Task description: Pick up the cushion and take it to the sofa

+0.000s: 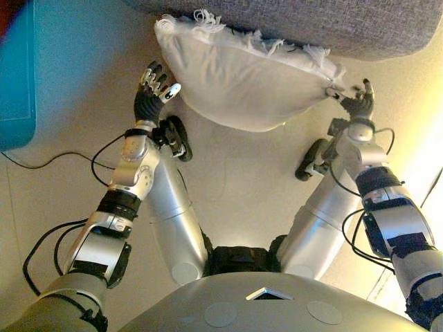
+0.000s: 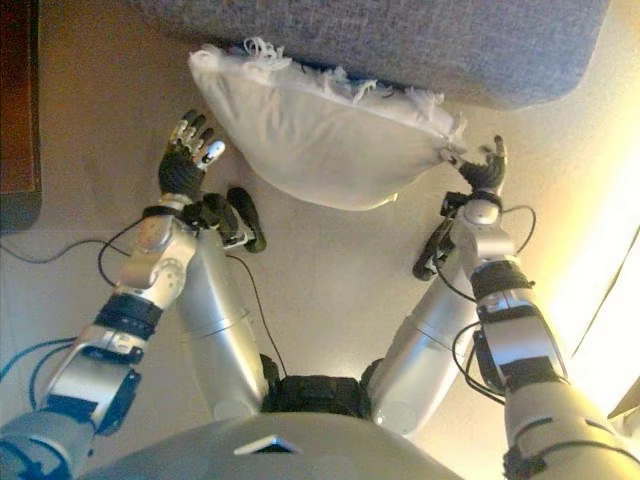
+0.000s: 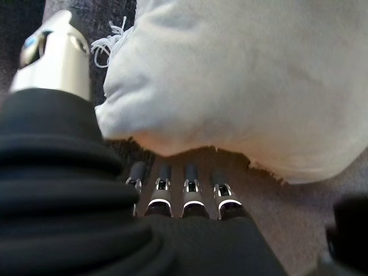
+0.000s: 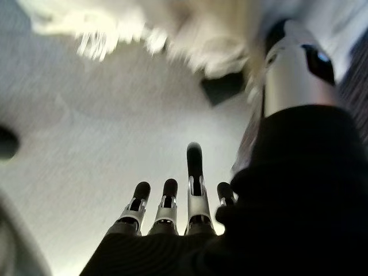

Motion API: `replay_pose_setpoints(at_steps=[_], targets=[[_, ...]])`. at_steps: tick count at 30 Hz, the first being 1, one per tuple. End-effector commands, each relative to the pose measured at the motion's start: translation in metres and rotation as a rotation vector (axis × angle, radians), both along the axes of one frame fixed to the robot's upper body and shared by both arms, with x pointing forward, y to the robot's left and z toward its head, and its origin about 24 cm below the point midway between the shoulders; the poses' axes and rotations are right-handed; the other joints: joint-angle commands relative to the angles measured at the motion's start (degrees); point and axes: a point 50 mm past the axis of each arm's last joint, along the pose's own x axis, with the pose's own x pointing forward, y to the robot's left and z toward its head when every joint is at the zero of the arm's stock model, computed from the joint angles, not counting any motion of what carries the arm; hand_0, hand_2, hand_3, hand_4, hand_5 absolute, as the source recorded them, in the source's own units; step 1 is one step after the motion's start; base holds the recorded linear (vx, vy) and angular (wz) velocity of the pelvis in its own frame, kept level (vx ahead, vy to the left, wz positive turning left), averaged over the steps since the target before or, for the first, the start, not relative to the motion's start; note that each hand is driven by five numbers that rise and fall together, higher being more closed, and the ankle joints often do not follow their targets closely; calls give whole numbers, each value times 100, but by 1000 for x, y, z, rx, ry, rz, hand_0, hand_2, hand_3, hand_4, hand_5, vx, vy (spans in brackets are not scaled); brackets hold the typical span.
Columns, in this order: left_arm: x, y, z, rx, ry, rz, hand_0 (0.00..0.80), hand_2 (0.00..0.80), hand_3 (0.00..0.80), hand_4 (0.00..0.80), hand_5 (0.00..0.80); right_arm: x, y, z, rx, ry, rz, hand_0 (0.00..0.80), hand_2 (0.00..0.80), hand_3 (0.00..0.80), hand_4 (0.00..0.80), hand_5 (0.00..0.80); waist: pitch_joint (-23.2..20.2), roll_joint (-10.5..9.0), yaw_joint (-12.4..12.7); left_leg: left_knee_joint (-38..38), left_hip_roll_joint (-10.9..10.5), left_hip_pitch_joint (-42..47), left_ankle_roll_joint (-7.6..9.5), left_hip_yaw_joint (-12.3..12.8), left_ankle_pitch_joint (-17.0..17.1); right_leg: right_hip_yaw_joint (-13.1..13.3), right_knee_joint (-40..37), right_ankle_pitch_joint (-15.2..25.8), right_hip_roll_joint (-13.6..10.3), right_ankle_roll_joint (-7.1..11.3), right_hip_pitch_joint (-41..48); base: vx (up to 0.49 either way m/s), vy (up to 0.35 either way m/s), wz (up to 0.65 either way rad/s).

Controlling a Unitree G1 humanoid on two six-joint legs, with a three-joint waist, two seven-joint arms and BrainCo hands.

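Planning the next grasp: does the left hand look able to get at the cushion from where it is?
Probably yes. The left hand, open, sits right beside the white cushion, which leans on the grey sofa, nothing between.

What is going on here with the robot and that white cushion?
The white cushion lies against the front edge of the grey sofa. The robot's left hand and right hand are either side of it, fingers open. Neither grips it; the right hand is at its corner, the left just off its side.
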Motion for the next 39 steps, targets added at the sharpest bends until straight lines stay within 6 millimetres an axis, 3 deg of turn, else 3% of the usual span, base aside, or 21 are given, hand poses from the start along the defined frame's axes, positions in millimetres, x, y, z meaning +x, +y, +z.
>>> replay_pose_setpoints(at_steps=[1,5,14,19,25,32,36,39], targets=[[-18,9,-26,-10,57,6,0,0,0,0,0,-19,-28,-15,3,30,-62,0,0,0,0,0,-227,80,113,33,227,299,-48,184,-680,-181,-707,868,18,-296,-103,25,-15,4],[-19,8,-26,-20,53,7,0,0,0,0,0,-21,-26,-21,44,31,-43,0,0,0,0,0,-210,68,116,-7,240,340,-56,177,-668,-215,-726,859,4,-294,-62,0,0,0],[-16,5,-19,-41,30,-3,0,0,0,0,0,-5,9,-17,51,46,334,0,0,0,0,0,-187,92,126,-79,237,312,-109,184,-610,-199,-739,842,-37,-307,-99,0,0,0],[-14,4,-15,-62,15,-12,0,0,0,0,0,2,18,-13,18,91,418,0,0,0,0,0,-183,144,174,-88,203,244,-151,191,-601,-156,-657,765,-48,-317,-168,-9,-3,3],[-8,-6,-1,-72,-39,-58,0,0,0,0,0,12,18,-10,-24,162,418,0,0,0,0,0,-122,269,278,-49,58,89,-155,175,-575,-54,-536,687,-29,-347,-289,-31,-8,10],[0,-25,19,-82,-91,-132,0,0,0,0,0,28,15,10,-159,214,348,0,0,0,0,0,-38,449,412,-38,-147,-67,-113,221,-525,48,-423,620,-53,-380,-403,-48,-10,20],[0,-35,25,-96,-113,-174,0,0,0,0,0,35,4,30,-150,180,232,0,0,0,0,0,23,590,503,33,-269,-149,-74,268,-531,112,-287,545,-100,-397,-453,-42,3,22],[-1,-42,30,-116,-124,-206,0,0,0,0,0,43,1,51,-31,72,172,0,0,0,0,0,35,697,623,109,-426,-218,-28,299,-608,124,-203,444,-151,-423,-448,-31,-38,17]])
